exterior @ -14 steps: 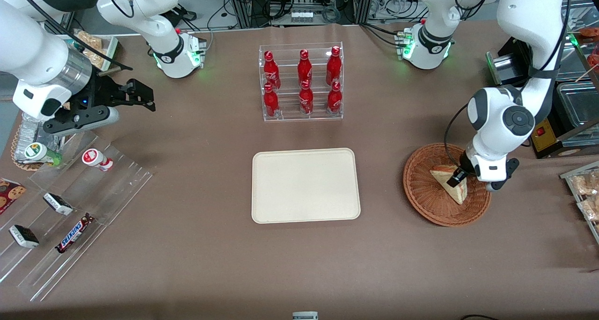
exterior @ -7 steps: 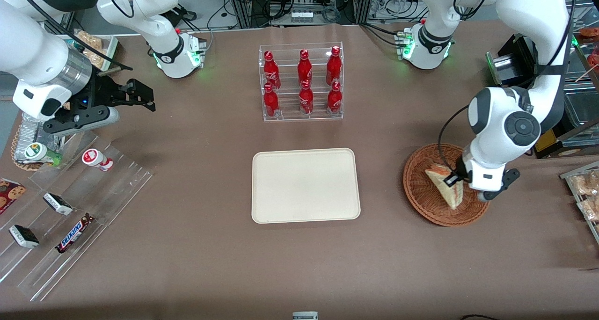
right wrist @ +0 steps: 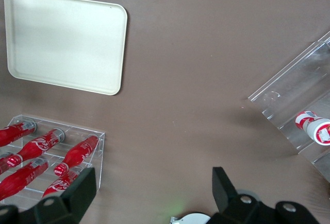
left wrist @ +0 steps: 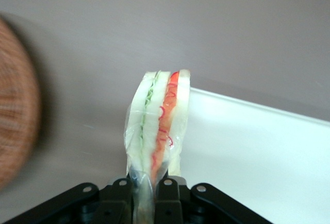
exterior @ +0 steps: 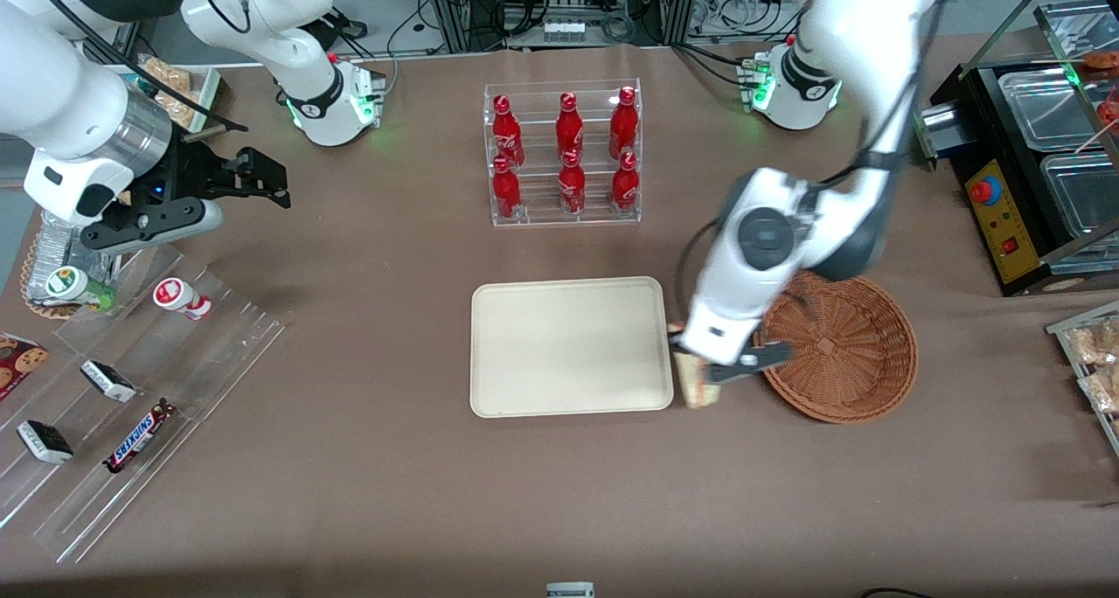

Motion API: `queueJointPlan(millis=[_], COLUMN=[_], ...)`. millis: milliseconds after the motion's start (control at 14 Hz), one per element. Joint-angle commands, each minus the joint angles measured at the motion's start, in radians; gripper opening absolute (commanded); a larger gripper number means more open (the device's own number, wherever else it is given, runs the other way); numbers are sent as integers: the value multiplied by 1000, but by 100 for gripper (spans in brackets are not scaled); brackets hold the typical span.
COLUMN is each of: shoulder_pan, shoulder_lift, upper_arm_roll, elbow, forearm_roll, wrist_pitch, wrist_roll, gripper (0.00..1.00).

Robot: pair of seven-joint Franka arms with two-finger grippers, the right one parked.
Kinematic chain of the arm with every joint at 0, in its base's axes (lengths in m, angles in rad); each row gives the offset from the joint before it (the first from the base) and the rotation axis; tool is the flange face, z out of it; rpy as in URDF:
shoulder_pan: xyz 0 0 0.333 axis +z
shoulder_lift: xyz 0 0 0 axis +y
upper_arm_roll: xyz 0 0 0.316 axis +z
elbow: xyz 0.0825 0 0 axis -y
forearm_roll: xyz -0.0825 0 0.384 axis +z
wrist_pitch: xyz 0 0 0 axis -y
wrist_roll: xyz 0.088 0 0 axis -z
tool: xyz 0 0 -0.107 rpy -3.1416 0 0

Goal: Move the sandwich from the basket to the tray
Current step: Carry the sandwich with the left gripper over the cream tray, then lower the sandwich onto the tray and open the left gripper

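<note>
My left gripper [exterior: 692, 366] is shut on the sandwich [exterior: 697, 388] and holds it in the air between the tray [exterior: 572, 345] and the basket [exterior: 839, 346], just past the tray's edge. In the left wrist view the sandwich [left wrist: 156, 126] is a wrapped white wedge with green and red-orange layers, pinched between the black fingers [left wrist: 170, 195] of the gripper [left wrist: 147, 198]. The cream tray [left wrist: 258, 157] lies bare beneath it, and the blurred wicker basket [left wrist: 15, 126] is empty. The tray also shows in the right wrist view [right wrist: 64, 41].
A clear rack of red bottles [exterior: 564, 154] stands farther from the front camera than the tray. Clear stepped racks with snack bars [exterior: 131, 388] lie toward the parked arm's end. A black machine [exterior: 1014, 187] and wrapped pastries [exterior: 1093, 353] sit toward the working arm's end.
My left gripper lifted the sandwich out of the basket and carried it sideways to the tray's edge. The basket is now empty.
</note>
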Motion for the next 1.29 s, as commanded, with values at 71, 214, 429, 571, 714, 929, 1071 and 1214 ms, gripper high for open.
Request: queueJointPlan(millis=[71, 214, 429, 571, 714, 929, 1071, 1214], shoulder_pan=[-123, -166, -221, -228, -242, -242, -236, -217], shoulder_lift=[141, 158, 230, 265, 276, 272, 212, 131], upper_arm_roll=[20, 20, 24, 24, 24, 24, 27, 29], elbow=[164, 169, 209, 235, 227, 220, 221, 235], forearm_roll=[1, 8, 9, 8, 9, 15, 14, 6], wrist_pitch=[2, 57, 123, 128, 131, 174, 133, 9], wrist_roll=[-29, -40, -107, -137, -134, -135, -132, -123], gripper=[3, 3, 3, 5, 13, 100, 100, 100])
